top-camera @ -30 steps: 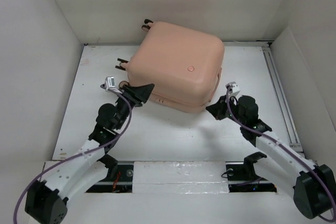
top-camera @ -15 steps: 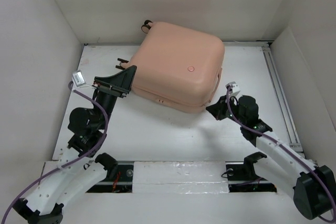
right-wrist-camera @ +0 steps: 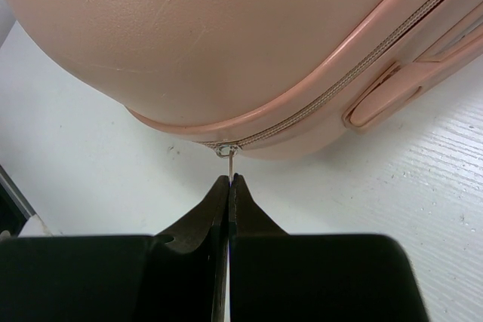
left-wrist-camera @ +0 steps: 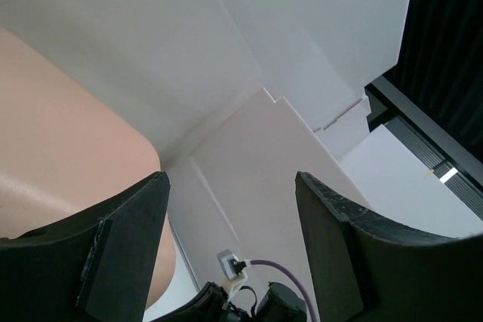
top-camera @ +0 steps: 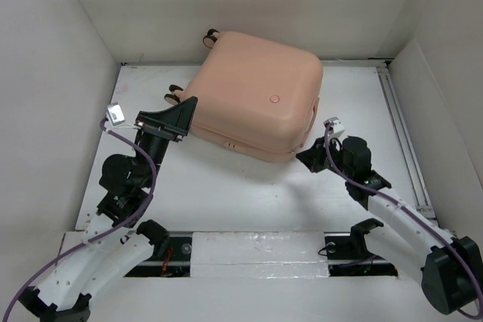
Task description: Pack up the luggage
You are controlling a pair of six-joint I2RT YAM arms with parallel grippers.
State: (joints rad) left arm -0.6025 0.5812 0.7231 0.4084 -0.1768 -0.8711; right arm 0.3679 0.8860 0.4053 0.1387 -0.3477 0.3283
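Note:
The luggage (top-camera: 256,96) is a pale salmon-pink hard-shell suitcase lying closed at the back middle of the white table, its wheels (top-camera: 210,35) pointing back left. My right gripper (top-camera: 307,157) is at its front right corner. In the right wrist view this gripper (right-wrist-camera: 229,180) is shut on the thin metal zipper pull (right-wrist-camera: 229,164), which hangs from the slider on the luggage (right-wrist-camera: 226,35). My left gripper (top-camera: 185,111) is raised beside the left corner. It stands open (left-wrist-camera: 232,186) with nothing between its fingers, and the luggage (left-wrist-camera: 60,133) shows at the left.
White walls enclose the table on the left, back and right. A metal rail (top-camera: 400,133) runs along the table's right side. A side handle (right-wrist-camera: 385,92) sits on the suitcase shell just right of the zipper slider.
My left gripper has pulled away from the suitcase's front left edge, risen toward the left and opened wider. The right arm and the suitcase have stayed still.

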